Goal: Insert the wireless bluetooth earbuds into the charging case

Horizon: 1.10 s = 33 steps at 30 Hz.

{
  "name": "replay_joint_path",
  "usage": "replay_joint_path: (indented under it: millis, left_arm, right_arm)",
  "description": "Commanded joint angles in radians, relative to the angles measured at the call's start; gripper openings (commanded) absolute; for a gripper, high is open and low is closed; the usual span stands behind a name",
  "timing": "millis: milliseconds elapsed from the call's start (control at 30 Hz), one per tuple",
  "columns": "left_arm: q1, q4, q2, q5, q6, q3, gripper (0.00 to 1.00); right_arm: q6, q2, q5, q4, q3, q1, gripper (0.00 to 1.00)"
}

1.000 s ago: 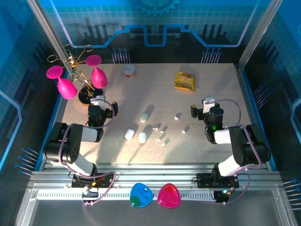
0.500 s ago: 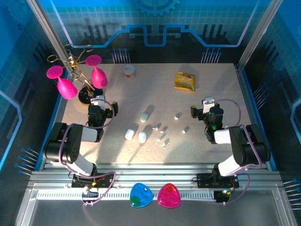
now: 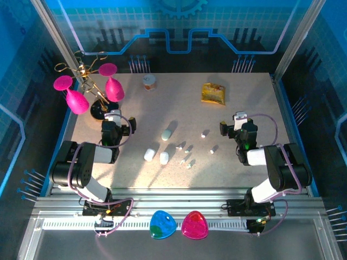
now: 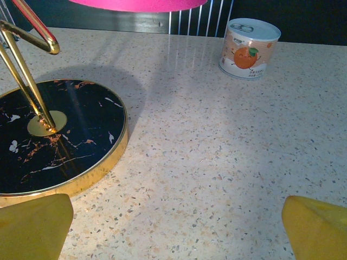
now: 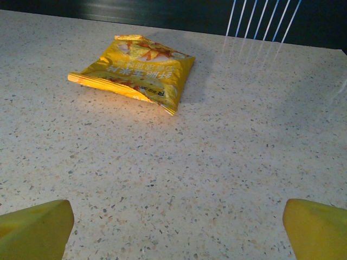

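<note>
Nothing is inserted yet: the earbuds [image 3: 189,147] lie scattered right of the charging cases [image 3: 164,158]. The left gripper [image 4: 173,230] and right gripper [image 5: 173,230] gape wide, empty.

You have little to read here. On the small can [image 4: 249,47] near the counter's far edge, the label shows a cartoon orange with a line of tiny print beneath it, too small for you to make out. On the yellow snack bag [image 5: 135,73], toward the counter's far right, a row of Chinese characters runs across the front, upside down in the right wrist view. You cannot read them with certainty.
</note>
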<state>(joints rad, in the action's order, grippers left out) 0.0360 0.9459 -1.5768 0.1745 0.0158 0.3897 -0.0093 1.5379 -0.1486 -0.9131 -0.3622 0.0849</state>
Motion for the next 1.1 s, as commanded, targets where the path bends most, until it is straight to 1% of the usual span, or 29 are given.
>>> replay_joint_path:
  millis: [0, 100, 200, 267, 367, 400, 500, 600, 700, 800, 900, 1000, 1067]
  left_arm:
    - [-0.007, 0.010, 0.023, -0.028, -0.023, -0.021, 0.99]
    - [0.010, -0.015, 0.057, -0.005, -0.041, -0.022, 0.99]
    - [0.048, -0.130, 0.151, 0.023, -0.076, -0.002, 0.99]
    - [0.086, -0.226, 0.224, 0.055, -0.106, 0.016, 0.99]
    - [0.164, -0.353, 0.315, 0.141, -0.152, 0.040, 0.99]
    - [0.187, -0.385, 0.338, 0.145, -0.151, 0.045, 0.99]
    - [0.258, -0.483, 0.383, 0.163, -0.149, 0.070, 0.99]
    - [0.349, -0.608, 0.418, 0.171, -0.131, 0.113, 0.99]
    - [0.420, -0.700, 0.420, 0.160, -0.099, 0.159, 0.99]
    - [0.471, -0.758, 0.392, 0.133, -0.062, 0.205, 0.99]
    - [0.485, -0.769, 0.354, 0.078, -0.011, 0.226, 0.99]
    - [0.485, -0.785, 0.328, 0.051, 0.038, 0.249, 0.99]
    - [0.485, -0.804, 0.323, 0.071, 0.060, 0.259, 0.99]
  right_arm:
    - [-0.020, 0.004, 0.013, -0.032, -0.010, 0.012, 1.00]
    - [-0.027, 0.000, 0.024, -0.053, 0.003, 0.014, 1.00]
    - [-0.047, -0.056, 0.018, -0.034, 0.017, 0.030, 1.00]
    - [-0.061, -0.133, 0.003, 0.069, -0.001, 0.049, 1.00]
    - [-0.109, -0.232, -0.042, 0.233, -0.049, 0.115, 1.00]
    - [-0.113, -0.258, -0.050, 0.284, -0.068, 0.138, 1.00]
    - [-0.095, -0.315, -0.012, 0.385, -0.109, 0.195, 1.00]
    - [-0.057, -0.356, 0.037, 0.505, -0.164, 0.262, 1.00]
    - [0.010, -0.363, 0.074, 0.581, -0.199, 0.317, 1.00]
    - [0.106, -0.352, 0.128, 0.596, -0.210, 0.351, 1.00]
    - [0.207, -0.319, 0.181, 0.636, -0.245, 0.371, 1.00]
    - [0.271, -0.266, 0.153, 0.750, -0.311, 0.412, 1.00]
    - [0.312, -0.225, 0.123, 0.813, -0.360, 0.447, 1.00]
